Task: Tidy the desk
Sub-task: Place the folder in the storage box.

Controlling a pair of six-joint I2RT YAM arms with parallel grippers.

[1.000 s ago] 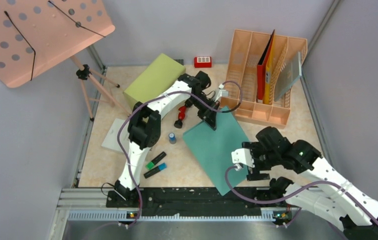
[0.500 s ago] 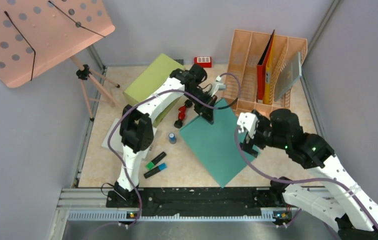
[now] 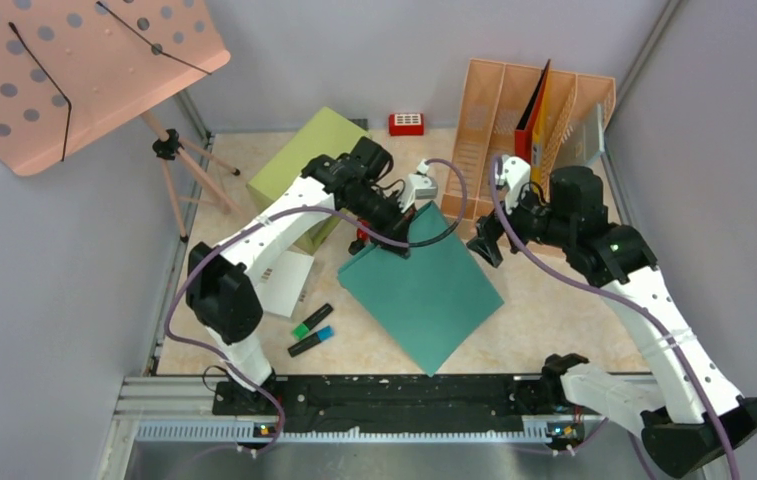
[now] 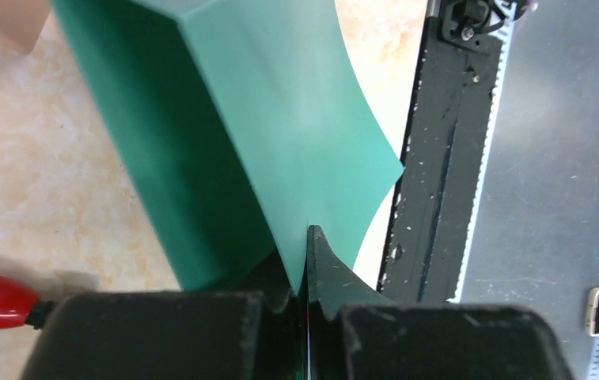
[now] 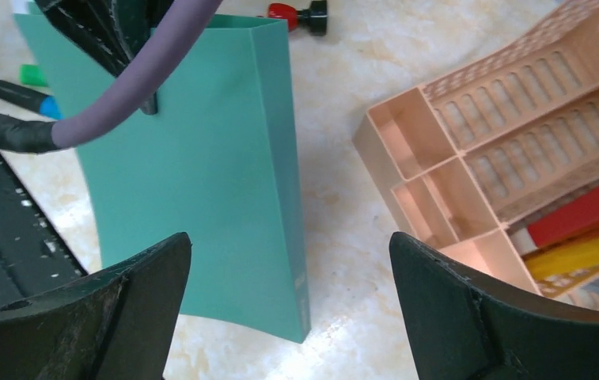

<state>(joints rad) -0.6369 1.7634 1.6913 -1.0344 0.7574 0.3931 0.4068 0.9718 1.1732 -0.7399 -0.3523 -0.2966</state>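
Observation:
The desk (image 3: 554, 310) is a beige marbled top. A teal folder (image 3: 424, 290) stands tilted on it at the middle, the middle of its top edge pinched in my left gripper (image 3: 403, 232), which is shut on it. The left wrist view shows the folder's (image 4: 296, 103) sheet clamped between the fingertips of that gripper (image 4: 308, 237). My right gripper (image 3: 486, 243) hangs wide open just right of the folder, in front of the peach file organizer (image 3: 474, 110). Nothing is held in the right gripper (image 5: 290, 237); below it lie the folder's edge (image 5: 280, 158) and bare desk (image 5: 343, 158).
Red and yellow folders (image 3: 529, 130) stand in the organizer. A green box (image 3: 304, 155), red calculator (image 3: 406, 123) and red-handled tool (image 5: 296, 12) are at the back. A white notepad (image 3: 284, 280) and two highlighters (image 3: 311, 332) lie left. A peach perforated board (image 3: 74, 70) on a tripod overhangs the left corner.
The left arm pulled the folder leftward and more upright, hiding the small blue-capped item. The right arm swung from the front edge up to the organizer, its jaws opening a little wider.

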